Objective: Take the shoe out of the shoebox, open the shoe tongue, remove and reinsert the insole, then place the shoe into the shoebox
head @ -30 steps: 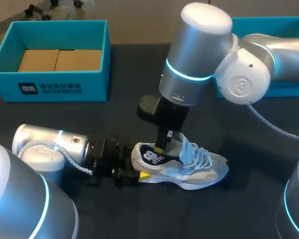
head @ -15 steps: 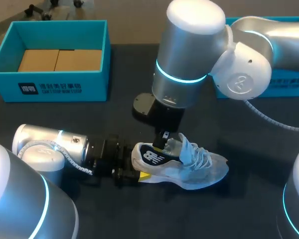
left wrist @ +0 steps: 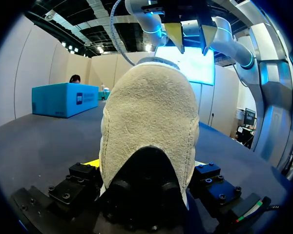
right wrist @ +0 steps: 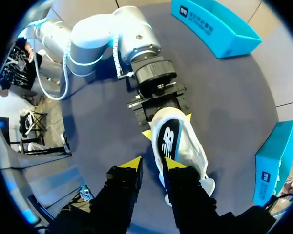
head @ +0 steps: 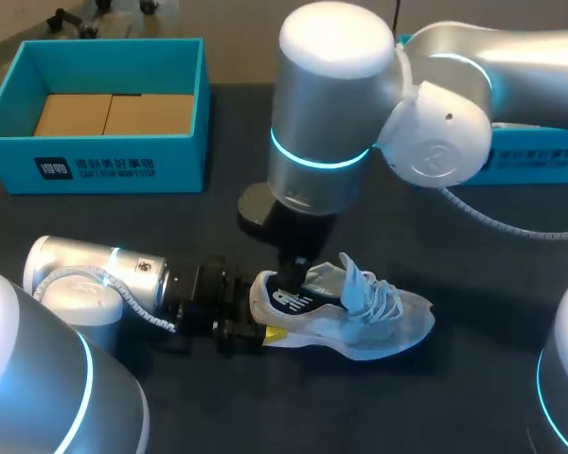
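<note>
Left jaws clamp heel of shoe (head: pixel 360 317) from both sides, one yellow fingertip (right wrist: pixel 146 134) showing each side. Far finger hidden in head view. Right jaws spread, tips just above shoe collar. Right arm (head: pixel 331 113) blocks shoe opening, so insole unseen. Shoe upright on dark counter (head: pixel 473 397), outside teal box (head: pixel 123 165). Second teal box (head: pixel 540 163) partly hidden behind right arm.

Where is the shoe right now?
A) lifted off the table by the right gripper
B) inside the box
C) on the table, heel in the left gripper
C: the shoe lies on the table, heel clamped by the left gripper; the right gripper hovers open above it.
</note>
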`<move>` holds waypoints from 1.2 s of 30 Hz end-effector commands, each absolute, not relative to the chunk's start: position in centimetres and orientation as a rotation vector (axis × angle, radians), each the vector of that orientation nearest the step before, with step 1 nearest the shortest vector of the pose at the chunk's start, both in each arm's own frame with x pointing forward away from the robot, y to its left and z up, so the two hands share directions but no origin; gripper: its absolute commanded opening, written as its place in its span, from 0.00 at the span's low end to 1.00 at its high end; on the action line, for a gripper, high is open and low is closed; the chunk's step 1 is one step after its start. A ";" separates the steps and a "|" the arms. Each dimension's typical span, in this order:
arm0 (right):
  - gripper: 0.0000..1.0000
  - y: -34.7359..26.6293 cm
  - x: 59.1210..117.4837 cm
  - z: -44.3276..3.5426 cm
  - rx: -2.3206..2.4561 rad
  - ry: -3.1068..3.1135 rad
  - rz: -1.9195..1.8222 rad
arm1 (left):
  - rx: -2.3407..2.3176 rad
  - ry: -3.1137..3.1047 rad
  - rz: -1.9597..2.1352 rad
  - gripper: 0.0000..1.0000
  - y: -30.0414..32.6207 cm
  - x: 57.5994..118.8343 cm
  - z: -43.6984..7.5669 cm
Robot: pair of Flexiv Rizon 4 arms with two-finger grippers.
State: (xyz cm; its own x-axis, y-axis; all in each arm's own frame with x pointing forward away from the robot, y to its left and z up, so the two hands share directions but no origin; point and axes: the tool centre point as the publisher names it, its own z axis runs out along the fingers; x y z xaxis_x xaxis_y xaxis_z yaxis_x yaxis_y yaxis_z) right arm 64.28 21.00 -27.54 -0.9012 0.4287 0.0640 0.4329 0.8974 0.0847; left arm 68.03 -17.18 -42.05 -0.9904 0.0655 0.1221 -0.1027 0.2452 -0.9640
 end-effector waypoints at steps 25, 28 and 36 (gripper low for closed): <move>0.28 20.6 64.9 -30.8 -0.754 -2.964 -0.154 | 0.037 -2.371 1.845 0.00 -17.2 68.1 -42.2; 0.25 20.7 64.8 -31.3 -0.743 -2.970 -0.155 | 0.037 -2.371 1.845 0.00 -17.2 68.1 -42.2; 0.27 20.9 64.8 -32.1 -0.739 -2.989 -0.156 | 0.037 -2.371 1.845 0.00 -17.2 68.1 -42.2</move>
State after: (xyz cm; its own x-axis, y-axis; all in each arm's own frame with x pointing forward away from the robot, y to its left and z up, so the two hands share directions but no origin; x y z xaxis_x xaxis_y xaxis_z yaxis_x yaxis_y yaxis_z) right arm 64.90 20.54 -31.63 -0.8839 0.4593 0.0877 0.4660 0.8808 0.0841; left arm 68.03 -17.18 -42.05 -0.9903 0.0655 0.1221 -0.1027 0.2452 -0.9640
